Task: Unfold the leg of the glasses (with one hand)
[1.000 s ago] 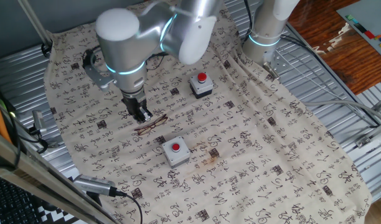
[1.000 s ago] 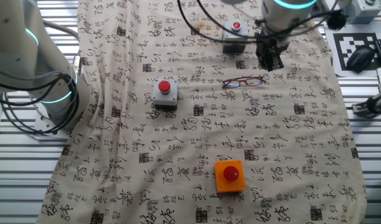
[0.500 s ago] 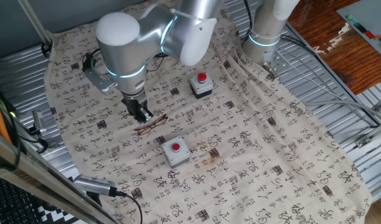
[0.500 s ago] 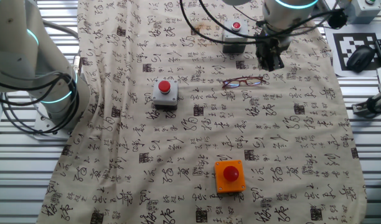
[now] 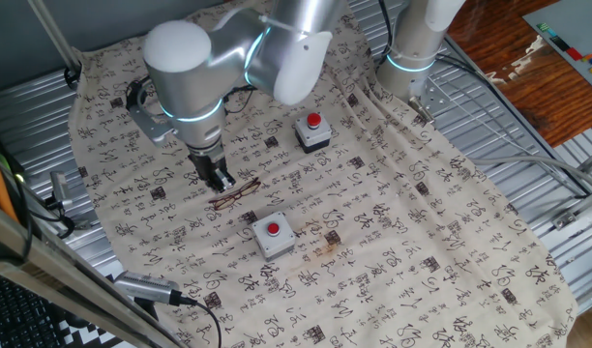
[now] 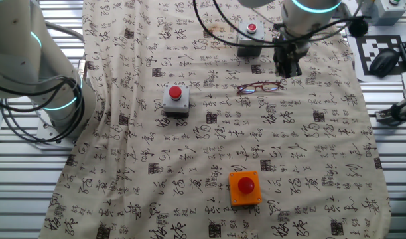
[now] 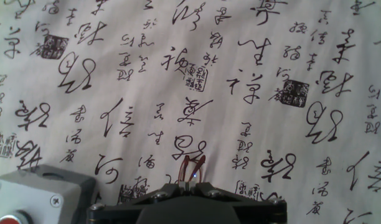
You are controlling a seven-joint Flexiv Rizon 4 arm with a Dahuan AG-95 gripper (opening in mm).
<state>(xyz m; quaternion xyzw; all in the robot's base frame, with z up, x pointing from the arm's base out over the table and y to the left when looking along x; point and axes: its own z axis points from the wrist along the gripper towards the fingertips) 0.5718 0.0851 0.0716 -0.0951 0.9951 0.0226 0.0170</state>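
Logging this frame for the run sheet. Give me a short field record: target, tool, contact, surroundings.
target: glasses lying on the printed cloth
tool: tool low at one end of the glasses
contact: hand view shows thin reddish wire at the fingertips; grip unclear
surroundings: two grey button boxes, one orange button box

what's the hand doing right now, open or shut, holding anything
Hand: low over the printed cloth, right beside the thin reddish-brown wire-frame glasses; shut, but whether it grips the frame cannot be told.
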